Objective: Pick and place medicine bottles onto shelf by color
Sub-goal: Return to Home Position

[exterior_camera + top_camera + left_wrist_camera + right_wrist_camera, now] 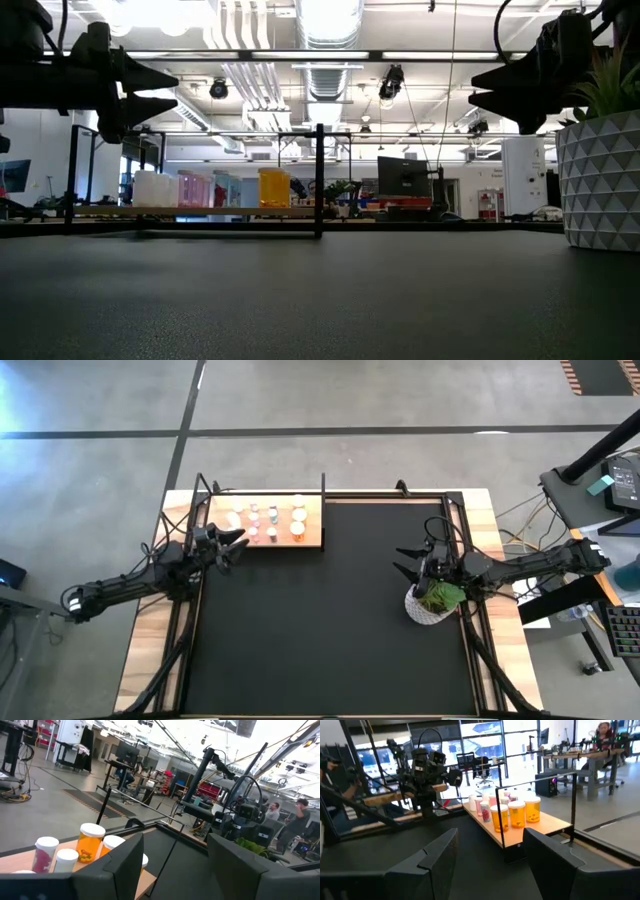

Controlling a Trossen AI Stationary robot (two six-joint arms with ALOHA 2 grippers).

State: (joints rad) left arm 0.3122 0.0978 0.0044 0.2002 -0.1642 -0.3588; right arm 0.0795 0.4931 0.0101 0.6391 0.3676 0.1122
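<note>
Plant pot just beside released right gripper; left gripper released near shelf.

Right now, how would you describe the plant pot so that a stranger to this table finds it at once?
On the black table mat, go to the right edge, close by the right gripper. There stands a white pot with a green plant. Unlike the tiny bottles on the wooden shelf opposite, it is big, alone, and patterned with triangles.
</note>
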